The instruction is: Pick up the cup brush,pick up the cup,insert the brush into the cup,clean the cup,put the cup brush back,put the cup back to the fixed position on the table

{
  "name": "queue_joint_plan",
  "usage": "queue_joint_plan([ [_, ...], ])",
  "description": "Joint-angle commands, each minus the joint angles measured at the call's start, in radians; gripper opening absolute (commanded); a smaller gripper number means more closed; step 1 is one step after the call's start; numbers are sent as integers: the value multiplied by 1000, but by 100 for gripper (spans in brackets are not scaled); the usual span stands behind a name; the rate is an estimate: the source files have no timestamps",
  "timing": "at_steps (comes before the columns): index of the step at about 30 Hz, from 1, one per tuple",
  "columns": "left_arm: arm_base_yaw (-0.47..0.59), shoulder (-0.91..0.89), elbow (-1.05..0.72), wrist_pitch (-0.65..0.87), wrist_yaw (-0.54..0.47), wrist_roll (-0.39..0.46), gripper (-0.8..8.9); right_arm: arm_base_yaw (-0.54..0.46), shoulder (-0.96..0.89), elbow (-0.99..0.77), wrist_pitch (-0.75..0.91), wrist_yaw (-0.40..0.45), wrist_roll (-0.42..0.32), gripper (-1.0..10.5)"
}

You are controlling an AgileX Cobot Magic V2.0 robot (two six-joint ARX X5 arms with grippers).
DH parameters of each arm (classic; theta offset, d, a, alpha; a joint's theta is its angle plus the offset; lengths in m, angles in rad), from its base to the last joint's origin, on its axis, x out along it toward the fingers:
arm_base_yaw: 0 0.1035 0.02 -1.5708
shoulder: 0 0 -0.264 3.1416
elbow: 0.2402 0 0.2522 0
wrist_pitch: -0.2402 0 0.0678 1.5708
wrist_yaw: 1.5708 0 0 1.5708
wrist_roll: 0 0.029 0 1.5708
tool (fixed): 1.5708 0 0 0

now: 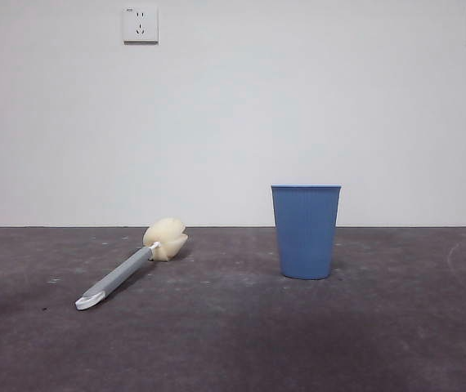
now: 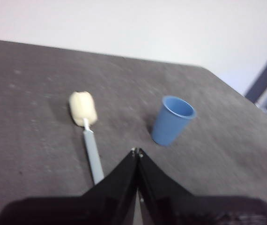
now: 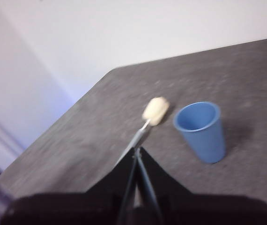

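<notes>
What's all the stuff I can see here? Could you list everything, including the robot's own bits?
cup brush: one, grey handle with a white tip and a cream-yellow sponge head, lying flat on the table beside the cup, apart from it.
cup: one, blue, ribbed, standing upright on the table with its mouth open to the top; it looks empty in the wrist views.
table: one, dark grey, scuffed, carrying both things.
wall: one, white, behind the table.
wall sockets: two, white, high on the wall, one at the picture's edge.
left hand: one, black, jaws shut, high above the table, holding nothing.
right hand: one, black, jaws shut, above the table, holding nothing.
</notes>
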Motion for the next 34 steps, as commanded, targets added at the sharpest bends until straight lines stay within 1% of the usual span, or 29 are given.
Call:
queue_joint_plan([
  [1,2,31,61,-85,46,73,-7,14,34,77,-100,-11,-105,-11],
  [4,2,61,123,-192,76,121,-7,30,65,150,-246,-7,-188,-11],
  [7,2,79,170,-289,78,171,-7,43,89,203,-382,-5,-258,-11],
  [9,2,84,190,-336,78,198,-7,53,98,222,-448,-4,-291,-11],
  [11,2,84,201,-364,78,210,-8,61,101,225,-485,2,-303,-11],
  [14,2,84,202,-367,76,221,-3,72,104,225,-508,5,-305,-9],
  [16,2,84,202,-366,75,220,8,74,104,225,-507,4,-304,22],
  [17,2,84,202,-366,74,220,36,74,104,225,-507,4,-304,63],
  [18,2,84,202,-366,72,219,117,74,105,225,-507,5,-304,148],
  [21,2,84,202,-365,72,216,475,74,110,225,-507,17,-299,500],
  [22,2,84,202,-365,72,215,544,74,111,225,-507,32,-290,588],
  [23,2,84,202,-365,72,215,548,74,111,225,-507,42,-284,620],
  [24,2,84,202,-365,72,215,546,75,111,225,-507,51,-281,626],
  [29,2,107,202,-362,71,212,544,85,111,225,-507,52,-277,625],
  [34,2,192,202,-339,71,211,543,86,111,225,-507,53,-274,625],
])
